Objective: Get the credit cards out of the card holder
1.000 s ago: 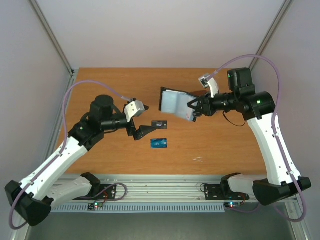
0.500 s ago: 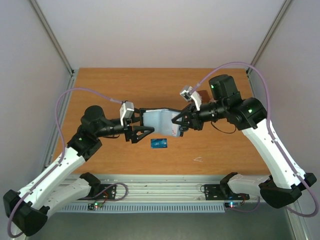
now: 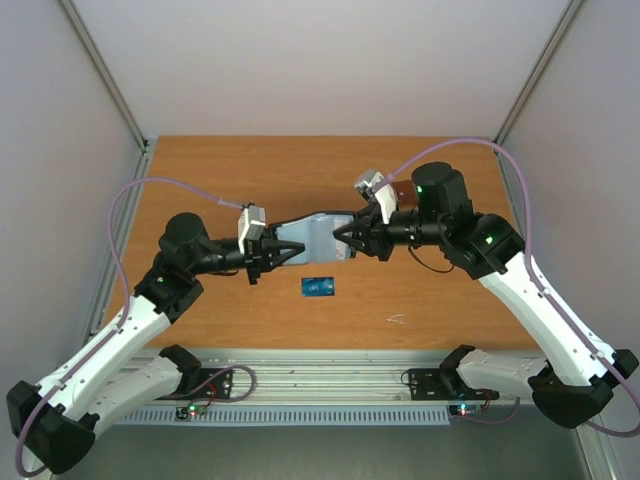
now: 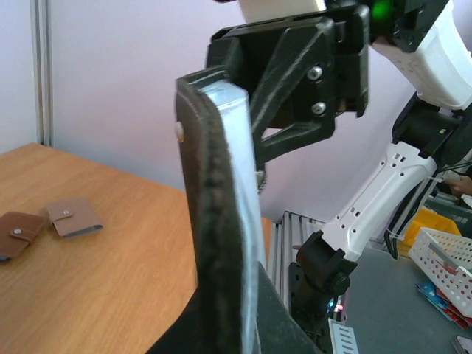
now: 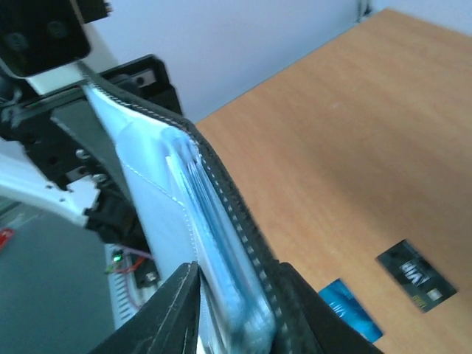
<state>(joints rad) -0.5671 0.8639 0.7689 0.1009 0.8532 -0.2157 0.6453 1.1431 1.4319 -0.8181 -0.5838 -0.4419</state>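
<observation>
Nearest thing, low in the middle of the top view: a thin blue credit card lying flat on the orange-brown wooden bench. The right wrist view has it at the bottom right, with a thin black credit card with white print just beside it. So two are out, by the look of it.

Above those, mid-frame, is the small black folding card holder with the pale blue lining. It's up in the air, opened out and strung between the two arms. The left jaws are shut tight on its left end; in the left wrist view the black edge rises straight out from between them. The right jaws sit narrow on either side of the other end. In the right wrist view they seem to be opening around the lining and the black outside, so I read that as not gripped.

Some thin pale edges are tucked in the slots, but I can't tell how many or which colours.

My guess on handling: the holder is light and floppy and will fold or twist if only one end is held. The cards look stiff, slick and snug in their slots. I'd pinch a card by whatever edge pokes out and pull along the slot. The other jaws should hold the holder's outer edge, off the slots, so they don't clamp the cards in.

Further off, at the left of the left wrist view, a dark brown snap wallet and a tan-pink snap wallet lie side by side. Neither is part of this.
</observation>
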